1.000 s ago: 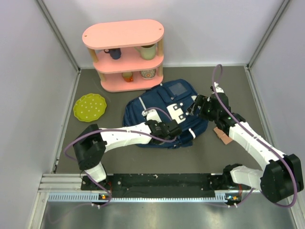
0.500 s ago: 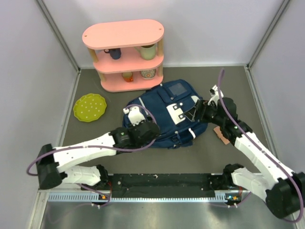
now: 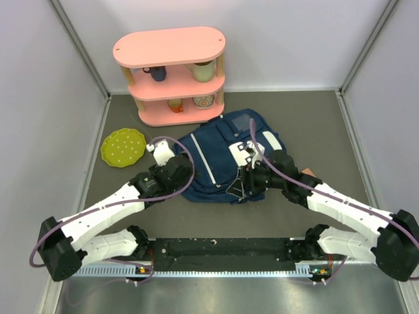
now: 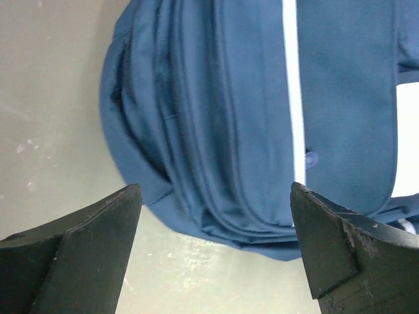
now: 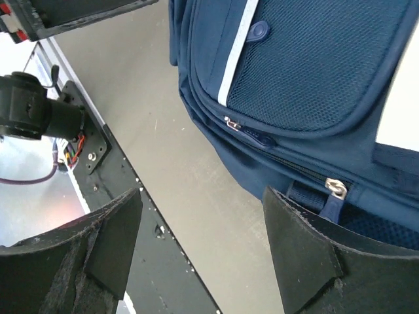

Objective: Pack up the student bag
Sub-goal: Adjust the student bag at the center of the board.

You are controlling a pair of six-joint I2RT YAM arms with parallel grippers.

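Just ahead of the left gripper (image 3: 175,174), by the rounded left edge of the student bag (image 3: 226,157): jaws spread as wide as they go, nothing between them but air. Hovers clear of the fabric, with zip seams straight below the fingertips and the white stripe (image 4: 292,98) off toward the right finger.

Right gripper (image 3: 241,186): jaws apart too, somewhat less wide, gripping nothing. Hangs over the bag's near edge, two zip pulls (image 5: 230,122) just beyond the fingertips, bare table (image 3: 308,124) under the left finger.

Lies flat, front up, between the two grippers, touching neither as far as can be told. Looks zipped along the seams in view; cannot tell whether the zip by the farther pull is partly open, nor what, if anything, is already inside. No item on its way in.

Well off to the left of the left gripper, a green plate (image 3: 123,146). Beyond both grippers, past the bag, a pink shelf (image 3: 171,75) with cups (image 3: 203,70). Right of the right gripper, beside its arm, a small tan item (image 3: 309,173), mostly hidden.

Reads as an early stage: probably opening a compartment first, then loading, then zipping shut.
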